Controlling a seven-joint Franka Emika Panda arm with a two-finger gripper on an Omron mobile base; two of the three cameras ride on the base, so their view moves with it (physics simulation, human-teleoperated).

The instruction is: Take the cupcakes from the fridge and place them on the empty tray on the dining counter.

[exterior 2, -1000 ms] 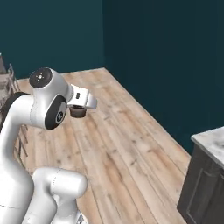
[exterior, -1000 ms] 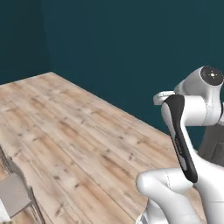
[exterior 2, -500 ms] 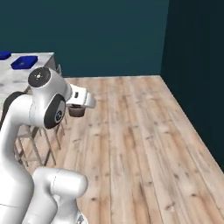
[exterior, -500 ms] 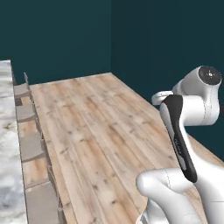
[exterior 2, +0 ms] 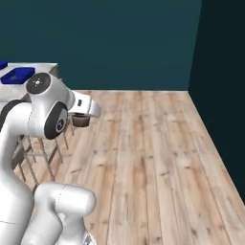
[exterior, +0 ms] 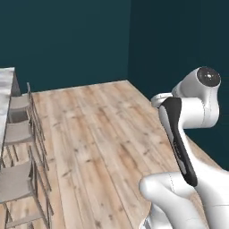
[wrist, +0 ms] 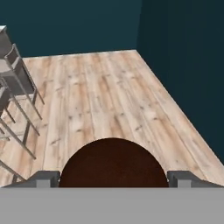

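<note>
Since the earlier frames your base has turned, so the whole scene has swung across both base views: the stools and the counter's pale edge now sit at the left, and that is the camera moving, not the furniture. Nearest to you, the gripper [exterior 2: 81, 116] is clamped wide on one cupcake [wrist: 113, 162], whose dark round top sits between the two fingertips [wrist: 45, 178] in the hand view; from the right base view you can see the same cupcake [exterior 2: 80, 120] hanging just under the hand, in front of the arm's shoulder. Beyond it lies bare plank floor [wrist: 105, 100], running out to the dark teal wall [exterior: 67, 40]. To your left stand the grey stools [exterior: 18, 134], drawn up against the dining counter [exterior: 5, 94], of which you get only a strip of marble. Farther off, at the counter's end in the right base view, a blue tray [exterior 2: 16, 75] rests on the top, with a sliver of another blue shape at the frame's edge beside it; you cannot tell from here which one is the empty target. By my reading, one cupcake has been fetched and is in transit. Still to do: reach the counter, set it on the tray, and return for any others.
</note>
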